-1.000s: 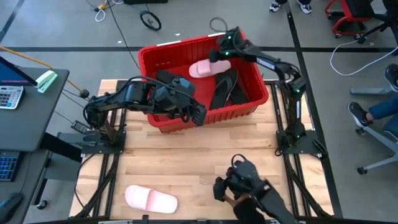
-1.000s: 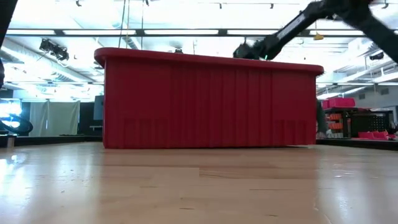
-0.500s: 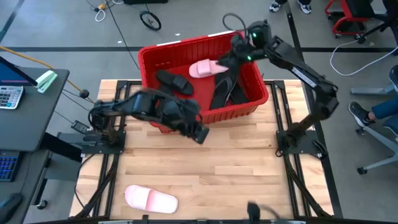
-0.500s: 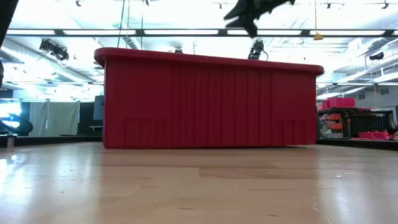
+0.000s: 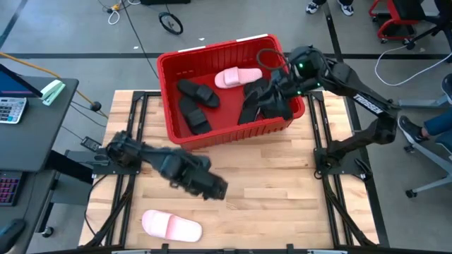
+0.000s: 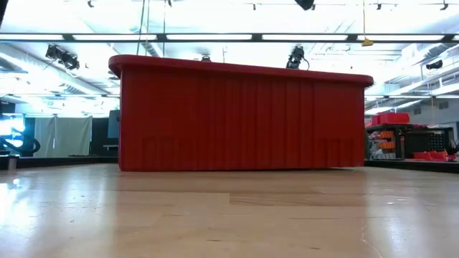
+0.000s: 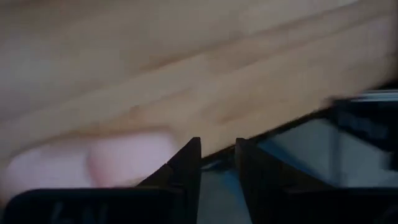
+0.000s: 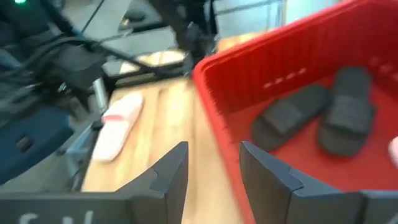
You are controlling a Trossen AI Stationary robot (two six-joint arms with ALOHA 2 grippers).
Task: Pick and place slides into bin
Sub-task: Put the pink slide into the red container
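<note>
Five slides lie in the bin, one pink slide left on the bench; both empty hands, left hand and right hand, are spread.

A pale wooden worktop carries the red bin at its far edge and one pale pink slide near its left corner.

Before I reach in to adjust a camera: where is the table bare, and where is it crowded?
Bare wood lies right of the left gripper, between the red bin and the table's near edge. The near left corner holds a pink slide. Above the bin's right end, the right gripper crowds things.
</note>
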